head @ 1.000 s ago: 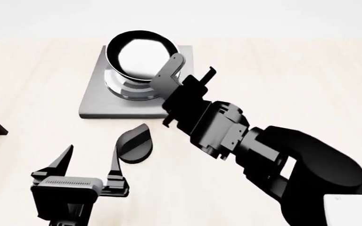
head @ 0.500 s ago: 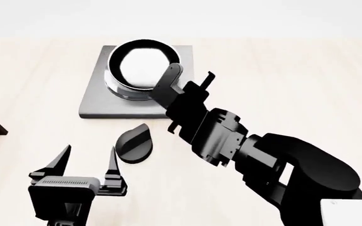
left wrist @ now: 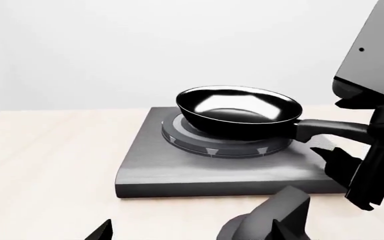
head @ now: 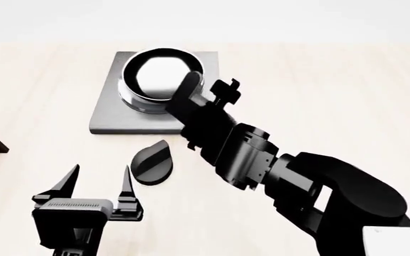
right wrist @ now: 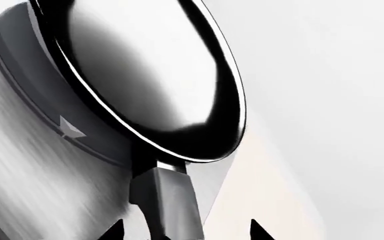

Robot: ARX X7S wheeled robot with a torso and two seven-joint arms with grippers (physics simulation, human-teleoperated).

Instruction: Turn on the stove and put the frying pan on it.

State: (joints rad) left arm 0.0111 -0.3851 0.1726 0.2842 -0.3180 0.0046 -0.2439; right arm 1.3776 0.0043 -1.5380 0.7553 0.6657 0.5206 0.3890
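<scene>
1. stove [head: 112, 114]: frying pan [left wrist: 239, 112] already sits on its burner rings.
2. right gripper [head: 205, 98] is at the handle; grip unclear.
3. left gripper [head: 98, 184] spread, empty.
4. knob [head: 151, 164]: on or off cannot be told.

Glossy black frying pan [left wrist: 239, 112], grey stove [left wrist: 178, 167]

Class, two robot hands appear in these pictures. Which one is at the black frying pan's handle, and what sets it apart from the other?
The right hand: it is at the long handle of the black frying pan. The left hand is open over bare table.
</scene>
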